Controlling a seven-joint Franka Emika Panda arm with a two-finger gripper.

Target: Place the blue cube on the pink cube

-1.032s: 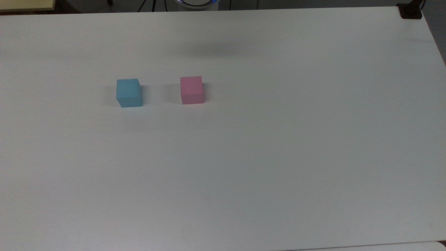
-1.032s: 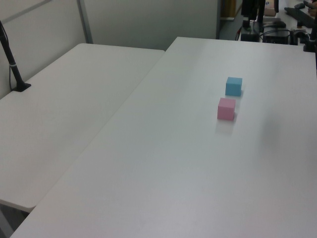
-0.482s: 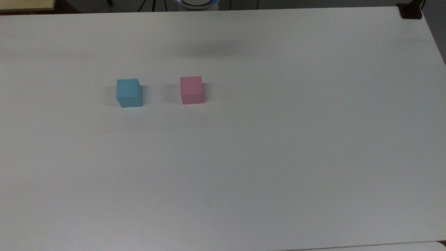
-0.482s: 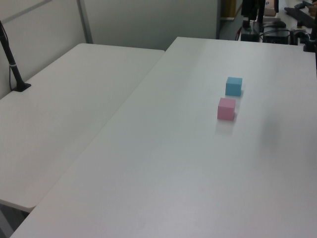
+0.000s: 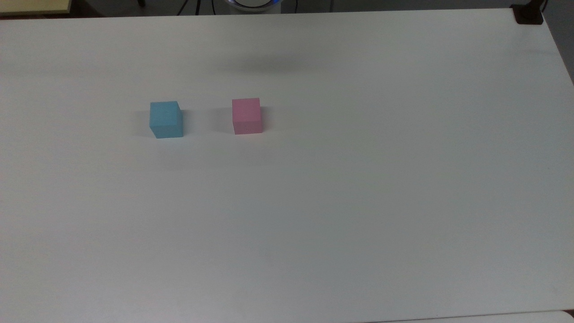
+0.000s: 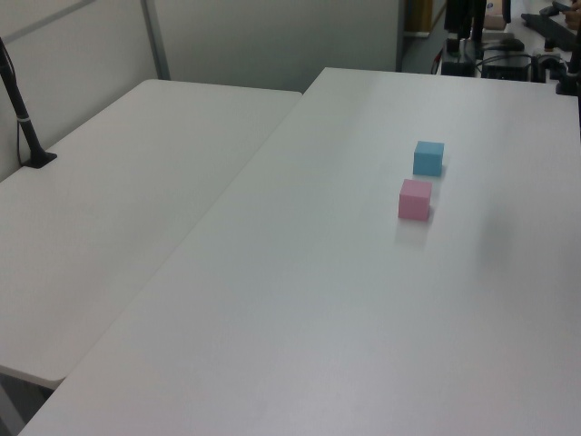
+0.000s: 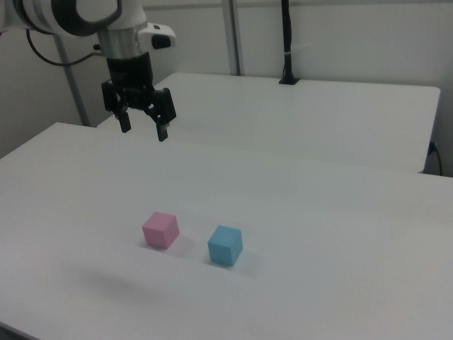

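The blue cube (image 5: 166, 119) sits on the white table, a short gap to the top view's left of the pink cube (image 5: 246, 115). Seen from the left view, the blue cube (image 6: 428, 158) lies just beyond the pink cube (image 6: 415, 199). In the right view the pink cube (image 7: 161, 230) rests left of the blue cube (image 7: 225, 245). My gripper (image 7: 144, 129) hangs open high above the table, up and to the right view's left of both cubes, with nothing between its fingers.
The white table (image 5: 341, 202) stretches wide around the cubes. A second white table (image 6: 109, 209) adjoins it in the left view. A black post (image 7: 286, 42) stands on the far table; a black clamp (image 5: 528, 13) sits at the top view's upper right corner.
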